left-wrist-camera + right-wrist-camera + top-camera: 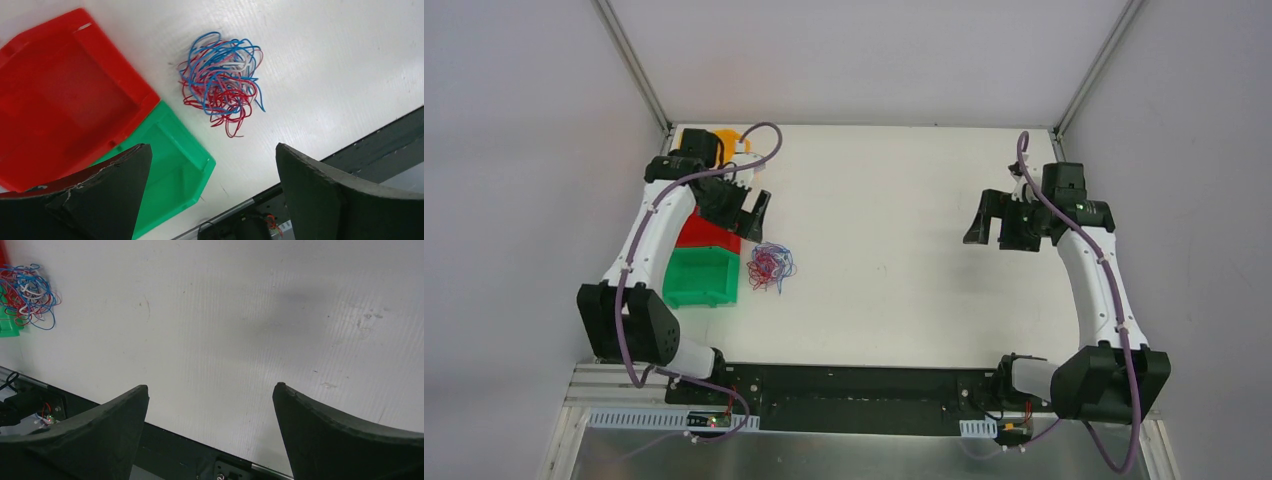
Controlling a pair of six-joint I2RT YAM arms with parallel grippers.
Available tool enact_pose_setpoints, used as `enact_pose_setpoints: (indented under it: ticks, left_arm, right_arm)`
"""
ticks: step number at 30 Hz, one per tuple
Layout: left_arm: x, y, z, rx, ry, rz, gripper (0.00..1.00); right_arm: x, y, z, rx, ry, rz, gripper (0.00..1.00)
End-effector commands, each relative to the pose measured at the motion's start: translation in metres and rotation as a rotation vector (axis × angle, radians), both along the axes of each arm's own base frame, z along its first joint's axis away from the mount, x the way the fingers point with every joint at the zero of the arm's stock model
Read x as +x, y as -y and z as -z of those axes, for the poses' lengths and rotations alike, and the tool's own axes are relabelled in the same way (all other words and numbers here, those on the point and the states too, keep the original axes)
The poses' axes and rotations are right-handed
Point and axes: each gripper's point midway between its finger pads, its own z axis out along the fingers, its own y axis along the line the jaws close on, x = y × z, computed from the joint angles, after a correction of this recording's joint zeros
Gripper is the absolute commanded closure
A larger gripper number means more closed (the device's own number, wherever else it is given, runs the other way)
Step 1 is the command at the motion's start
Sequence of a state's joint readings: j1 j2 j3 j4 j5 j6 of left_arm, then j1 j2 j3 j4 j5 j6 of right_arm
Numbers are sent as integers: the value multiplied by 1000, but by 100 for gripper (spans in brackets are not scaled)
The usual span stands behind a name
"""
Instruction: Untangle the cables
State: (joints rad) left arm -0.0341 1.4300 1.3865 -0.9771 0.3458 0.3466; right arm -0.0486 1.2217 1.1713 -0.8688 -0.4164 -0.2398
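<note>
Holding left gripper (212, 150) and right gripper (210, 387) spread and empty, we see the tangle of thin red, blue and white wires (222, 82) on the white table (894, 250) beside the green plastic bin (699, 277).

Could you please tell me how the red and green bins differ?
The red bin sits farther from the arm bases, the green bin nearer. The left arm covers part of the red bin from above; the green bin shows more fully. Both are open-topped, look empty and touch each other.

cables (771, 266) on the left half of the bench (904, 290), just right of the near bin (688, 297), far bin (711, 240) touching behind it
</note>
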Motion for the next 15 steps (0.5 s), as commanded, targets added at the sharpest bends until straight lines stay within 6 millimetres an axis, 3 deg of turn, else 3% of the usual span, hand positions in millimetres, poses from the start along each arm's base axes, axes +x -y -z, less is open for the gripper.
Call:
enact_pose_setpoints:
  ticks: [1, 8, 12, 15]
  left_arm:
    - [2, 21, 27, 19, -84, 191, 0]
    - [11, 45, 78, 3, -251, 289, 0]
    - [10, 49, 111, 13, -371, 260, 0]
    - [5, 58, 124, -31, -429, 259, 12]
  right_arm:
    - [-11, -13, -2, 61, -14, -25, 1]
    - [-20, -8, 4, 32, -31, 1, 1]
    - [-26, -8, 6, 29, -52, -7, 1]
    - [-29, -8, 9, 29, -64, -10, 1]
